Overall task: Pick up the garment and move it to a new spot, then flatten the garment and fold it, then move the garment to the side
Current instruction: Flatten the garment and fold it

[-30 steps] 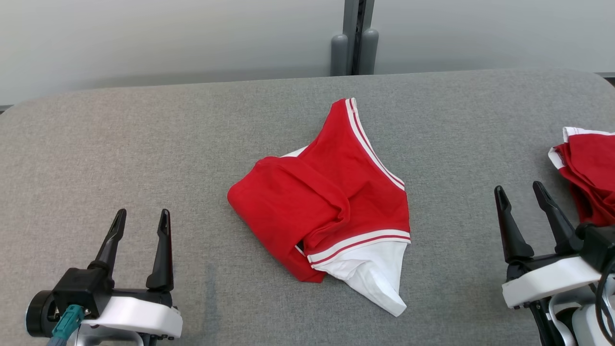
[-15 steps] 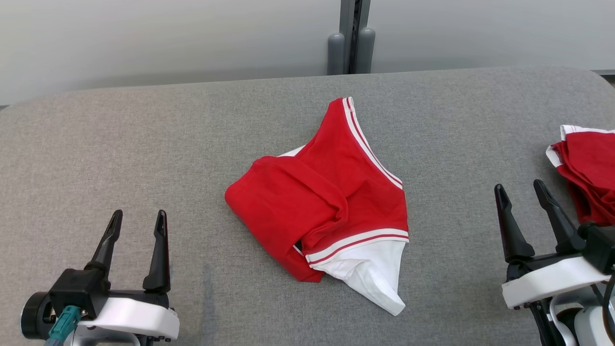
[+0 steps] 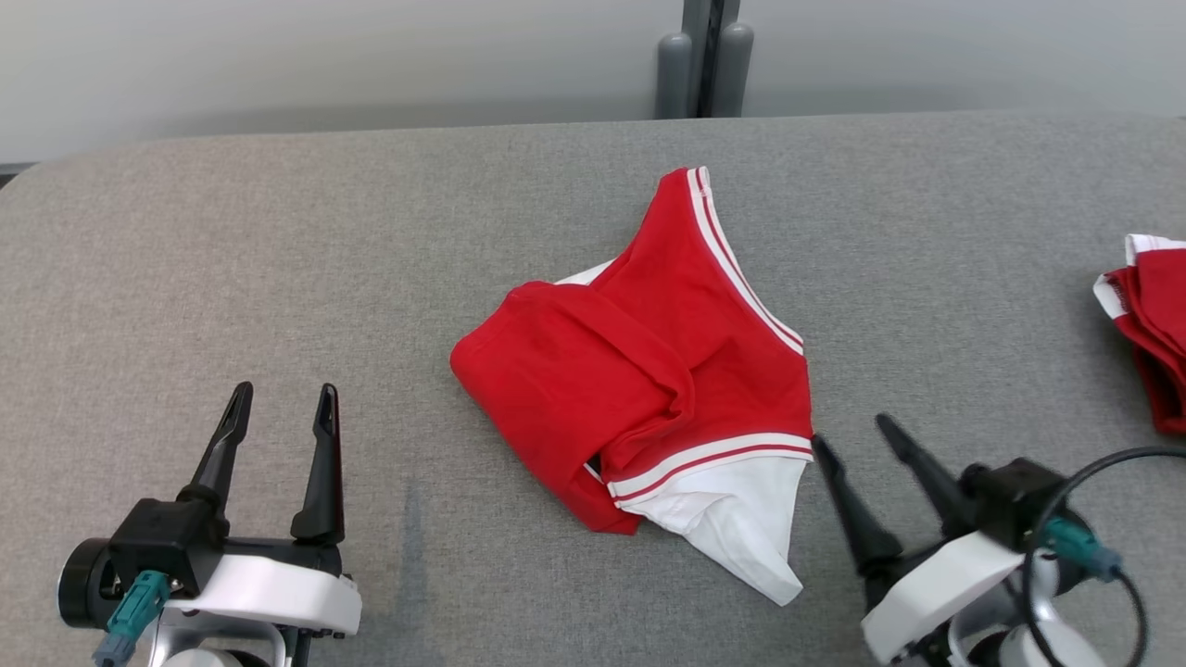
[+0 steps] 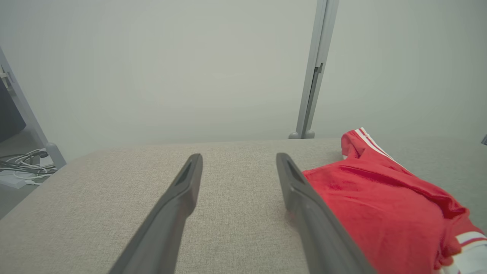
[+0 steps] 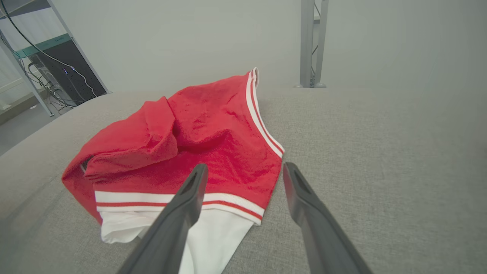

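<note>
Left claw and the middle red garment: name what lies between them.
Only bare grey fabric tabletop between left claw and middle red garment, in the head view.

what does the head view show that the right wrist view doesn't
Head view adds the left gripper, open at lower left, and a second red garment at far right. Right wrist view adds a dark cabinet with cables at upper left. Both show the red and white garment, the grey table and the open right gripper.

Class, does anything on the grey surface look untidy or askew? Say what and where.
The red garment lies crumpled and skewed in the middle, folded over itself, white fabric poking out toward the right gripper. Another red bundle sits far right.
</note>
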{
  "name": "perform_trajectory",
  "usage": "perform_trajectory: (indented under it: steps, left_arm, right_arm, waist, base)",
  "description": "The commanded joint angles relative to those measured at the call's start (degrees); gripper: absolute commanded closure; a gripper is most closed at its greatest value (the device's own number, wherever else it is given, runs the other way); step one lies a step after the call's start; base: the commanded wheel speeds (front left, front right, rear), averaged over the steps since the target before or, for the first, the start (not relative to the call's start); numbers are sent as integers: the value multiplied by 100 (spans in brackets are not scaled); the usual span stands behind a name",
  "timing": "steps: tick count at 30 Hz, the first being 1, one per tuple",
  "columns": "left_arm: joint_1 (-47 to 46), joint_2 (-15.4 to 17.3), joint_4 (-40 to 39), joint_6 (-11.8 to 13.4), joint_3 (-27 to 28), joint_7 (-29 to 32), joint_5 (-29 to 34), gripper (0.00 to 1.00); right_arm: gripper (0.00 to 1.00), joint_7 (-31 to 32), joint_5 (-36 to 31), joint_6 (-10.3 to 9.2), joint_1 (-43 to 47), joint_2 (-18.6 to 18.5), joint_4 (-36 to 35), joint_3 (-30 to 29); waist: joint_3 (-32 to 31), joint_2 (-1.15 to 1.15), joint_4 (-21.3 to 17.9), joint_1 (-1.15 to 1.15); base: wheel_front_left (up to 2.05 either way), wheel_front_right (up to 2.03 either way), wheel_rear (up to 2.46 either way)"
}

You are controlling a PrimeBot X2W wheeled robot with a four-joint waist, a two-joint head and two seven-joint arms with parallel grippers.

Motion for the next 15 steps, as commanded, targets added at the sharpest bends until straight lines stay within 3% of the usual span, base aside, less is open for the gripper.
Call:
perform_trajectory:
  steps: [1,14,15]
  left_arm:
    - [-133,-4,21,-9,2,-46,-10,0]
    - [-371,-95,206,-73,-95,-155,-38,0]
    - [-386,-100,211,-77,-104,-157,-41,0]
  right_arm:
    - [0,23,70,1,70,1,117,79]
    - [0,-191,477,1,-564,79,1807,641]
    - [6,-210,511,1,-627,90,1932,684]
  waist:
    - [47,0,49,0]
    - [294,0,188,0]
    - [308,0,201,0]
  base:
    - [0,0,0]
    - [0,0,0]
    - [0,0,0]
